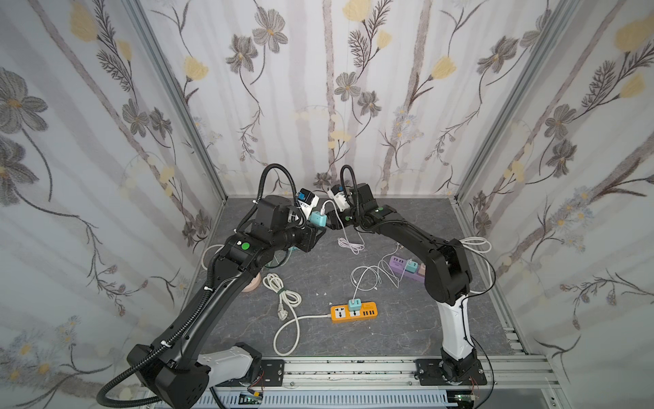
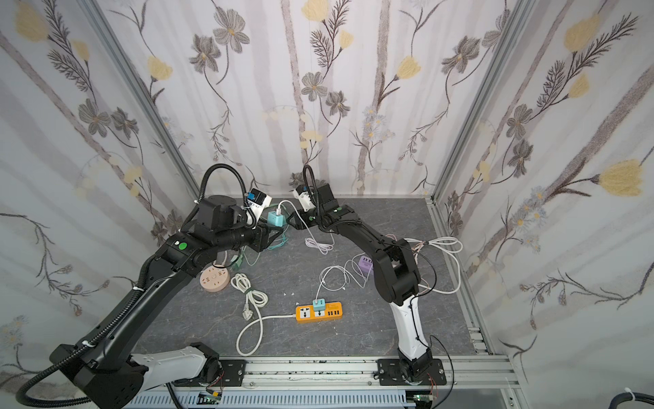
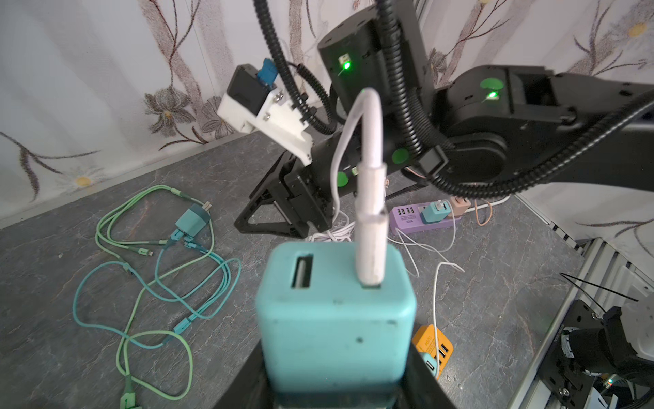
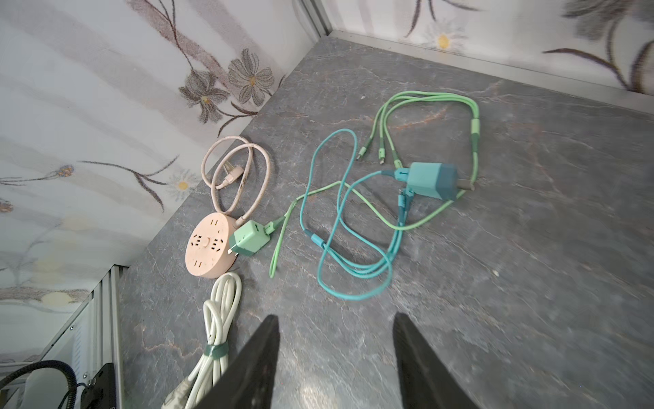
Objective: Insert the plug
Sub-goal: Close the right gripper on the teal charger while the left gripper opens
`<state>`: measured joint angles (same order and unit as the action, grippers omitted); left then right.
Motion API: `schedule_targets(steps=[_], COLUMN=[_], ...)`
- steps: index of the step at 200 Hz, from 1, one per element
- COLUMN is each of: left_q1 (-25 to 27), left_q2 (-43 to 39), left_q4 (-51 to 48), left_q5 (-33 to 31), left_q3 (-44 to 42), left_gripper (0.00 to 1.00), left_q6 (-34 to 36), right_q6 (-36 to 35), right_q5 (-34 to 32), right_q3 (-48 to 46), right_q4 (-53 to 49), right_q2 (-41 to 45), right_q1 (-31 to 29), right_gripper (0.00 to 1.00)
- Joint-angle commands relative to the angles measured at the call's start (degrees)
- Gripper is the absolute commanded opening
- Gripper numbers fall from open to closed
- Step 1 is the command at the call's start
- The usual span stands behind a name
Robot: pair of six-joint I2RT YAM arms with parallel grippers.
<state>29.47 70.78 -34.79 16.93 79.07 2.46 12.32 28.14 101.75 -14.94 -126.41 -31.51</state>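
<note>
**Left wrist view: white plug (image 3: 369, 226) seated in a teal charger (image 3: 336, 318) held by the left gripper (image 3: 336, 387)**

The white plug stands straight out of the charger's slotted face, filling one of its two slots. Its long axis runs in line with the charger's body and points away from the left gripper. From the plug's far end a white cable (image 3: 368, 117) arcs over and drops toward the grey table (image 3: 70, 283).

In both top views the charger is raised off the table near twelve o'clock. The plug is aimed at roughly one o'clock, toward the right gripper (image 1: 331, 222).

The left arm (image 1: 212, 301) climbs from the rail (image 1: 354, 370) at seven o'clock and bends in toward the back middle. The right arm (image 1: 446, 269) climbs from five o'clock and bends in the opposite way, so the two grippers face each other.

The left gripper's jaws are clamped on the charger's sides. The right gripper's jaws stand wide apart in the right wrist view, with only table showing between them. Its tips are just beside the charger; whether they touch it cannot be told.
</note>
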Motion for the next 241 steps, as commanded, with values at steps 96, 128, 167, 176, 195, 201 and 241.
schedule_targets(steps=[96, 128, 167, 176, 195, 201, 241], left_q1=[6.11, 7.74, 8.99, 9.24, 9.63, 9.8, 12.09], left_q2=[10.47, 11.81, 13.05, 12.97, 12.64, 12.55, 12.19], left_q4=[9.25, 11.18, 10.27, 10.15, 10.69, 10.72, 13.97], left_q5=[-0.71, 0.48, -0.75, -1.02, -1.05, -1.02, -6.31], left_q3=[-3.68, -4.23, -3.7, -4.03, -4.69, -4.84, -6.88], left_gripper=[0.2, 0.18, 0.19, 0.2, 0.19, 0.19, 0.18], left_q6=[26.73, 35.07, 40.35, 41.56, 42.35, 42.47, 46.22], right_q6=[3.4, 8.19, 8.69, 8.61, 9.51, 9.72, 10.64], right_q5=[24.86, 24.56, 28.9, 27.47, 24.06, 22.73, 17.38], right_q3=[-32.17, -37.21, -35.89, -35.67, -35.49, -35.49, -34.34], right_q4=[-10.04, -3.92, -4.12, -3.8, -2.1, -1.74, -2.03], right_q2=[45.02, 47.69, 42.59, 41.77, 40.6, 40.39, 38.56], right_q1=[13.17, 10.48, 7.85, 7.16, 6.18, 5.93, 5.69], right_gripper=[0.71, 0.7, 0.69, 0.69, 0.68, 0.67, 0.65])
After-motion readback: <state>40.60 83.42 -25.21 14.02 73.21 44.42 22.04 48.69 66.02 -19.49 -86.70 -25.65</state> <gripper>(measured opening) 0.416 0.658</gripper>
